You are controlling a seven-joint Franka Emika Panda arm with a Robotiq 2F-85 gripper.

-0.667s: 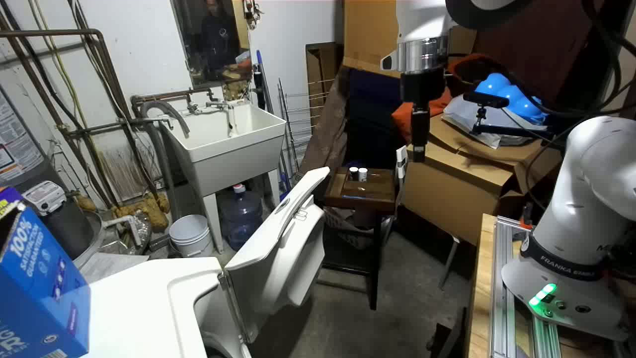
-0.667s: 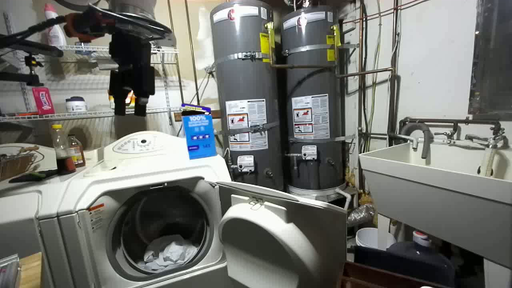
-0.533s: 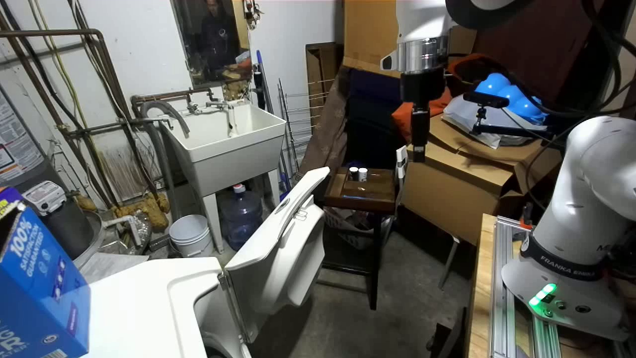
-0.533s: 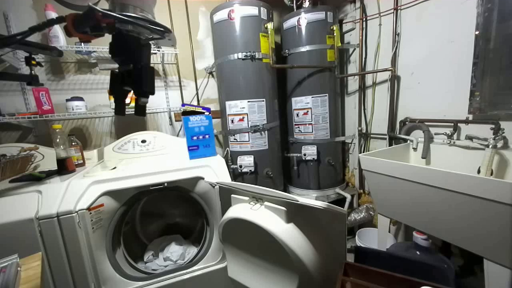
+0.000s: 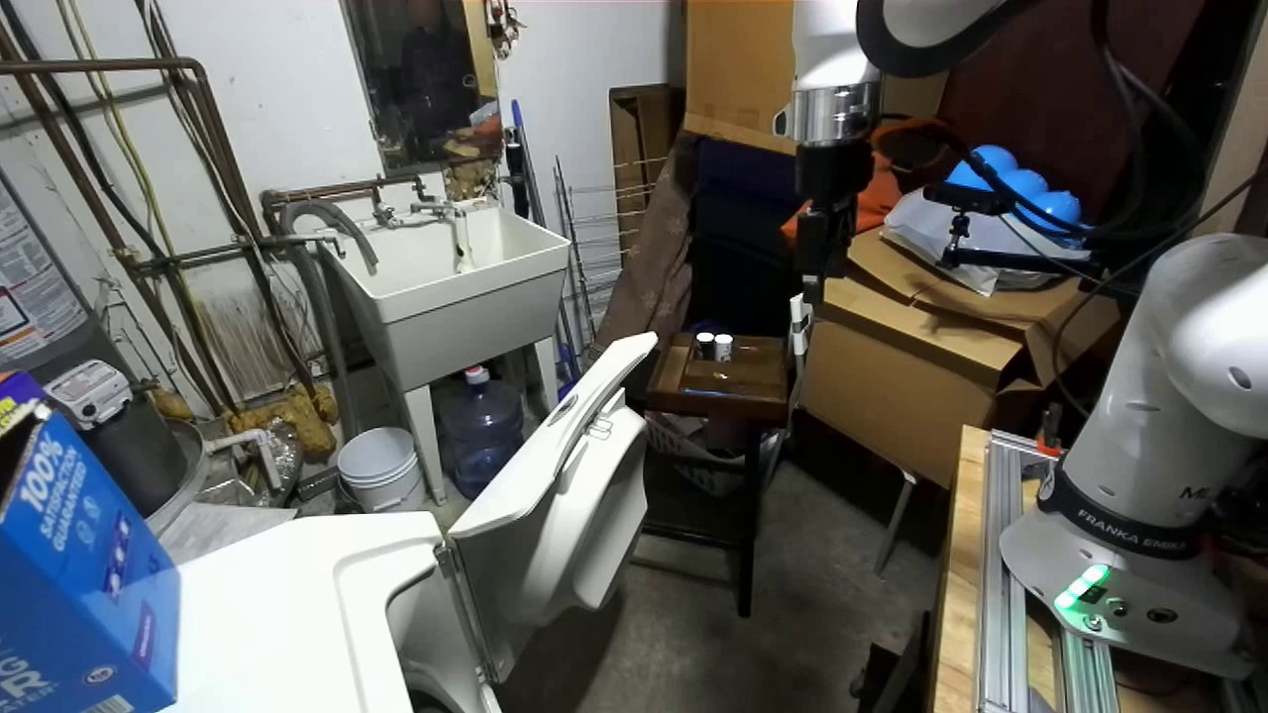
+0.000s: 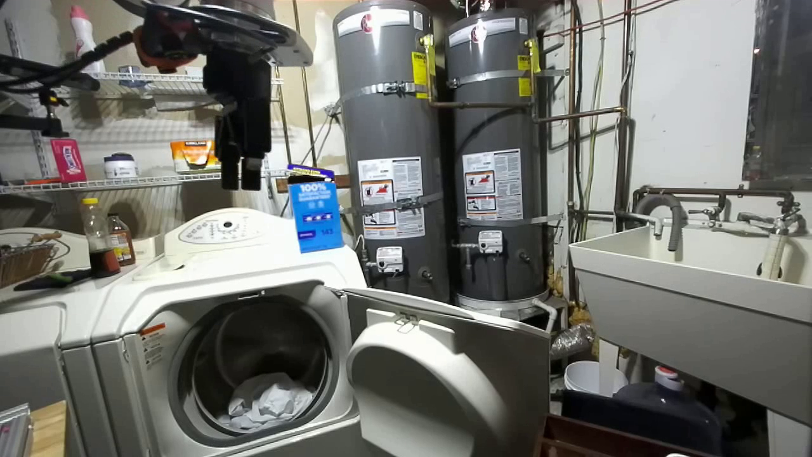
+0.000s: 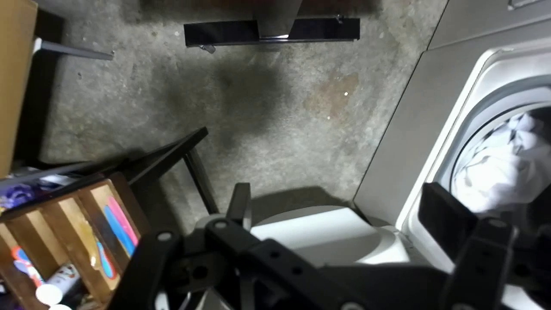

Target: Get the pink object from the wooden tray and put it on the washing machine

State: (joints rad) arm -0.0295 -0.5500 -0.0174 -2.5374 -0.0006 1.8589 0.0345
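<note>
The pink object is long and thin. It lies beside a blue one in an end compartment of the wooden tray, lower left in the wrist view. The tray stands on a dark stool in an exterior view, where I cannot make out the pink object. My gripper is open and empty, its fingers wide apart. It hangs in the air, higher than the tray and to its right in an exterior view. The washing machine has a white top and its round front door open.
The open door swings out between machine and tray, and shows below my fingers. A blue box stands on the machine top. Two small bottles stand in the tray. Cardboard boxes and a sink are nearby.
The arm has swung a little. My gripper has hardly moved in an exterior view showing the tray, but has moved right in the exterior view facing the machine. The objects have not moved.
</note>
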